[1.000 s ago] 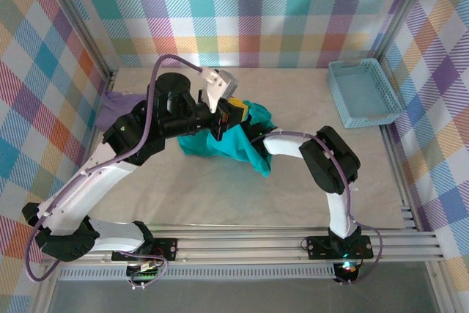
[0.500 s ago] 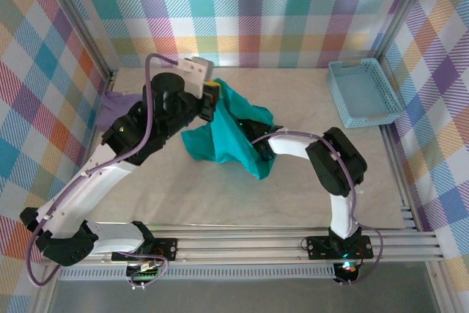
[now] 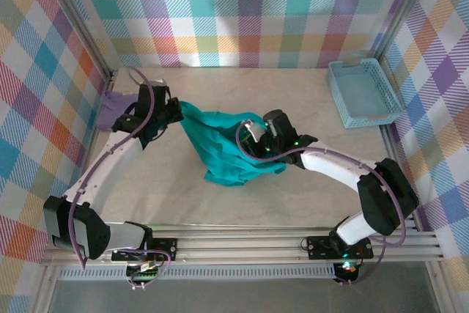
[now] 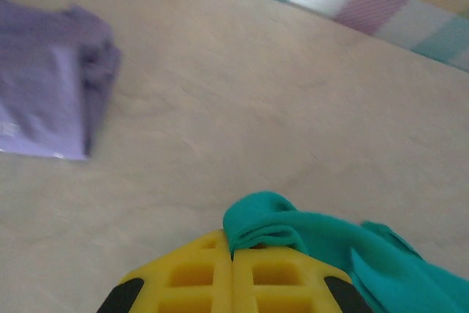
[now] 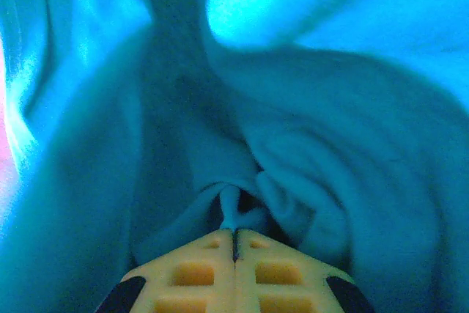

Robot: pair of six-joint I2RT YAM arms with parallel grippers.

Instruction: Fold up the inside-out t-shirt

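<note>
The inside-out t-shirt (image 3: 223, 144) is a teal-green bundle stretched across the table's middle between both arms. My left gripper (image 3: 176, 108) is shut on its far-left edge; in the left wrist view a fold of the t-shirt (image 4: 267, 229) is pinched between the yellow fingers (image 4: 190, 276) of that gripper (image 4: 232, 251). My right gripper (image 3: 245, 141) is buried in the cloth from the right. In the right wrist view that gripper (image 5: 234, 236) is shut on a thin ridge of the t-shirt (image 5: 308, 108), and fabric surrounds it on all sides.
A pale lavender garment (image 3: 113, 108) lies folded at the far left by the wall, also seen as the lavender garment (image 4: 51, 108) from the left wrist. A light blue basket (image 3: 364, 93) stands at the back right. Plaid walls enclose the table (image 3: 293, 188).
The left arm swung left and came down, pulling the shirt's edge with it. The right gripper shut on the cloth and rose, and the shirt is now spread wider.
</note>
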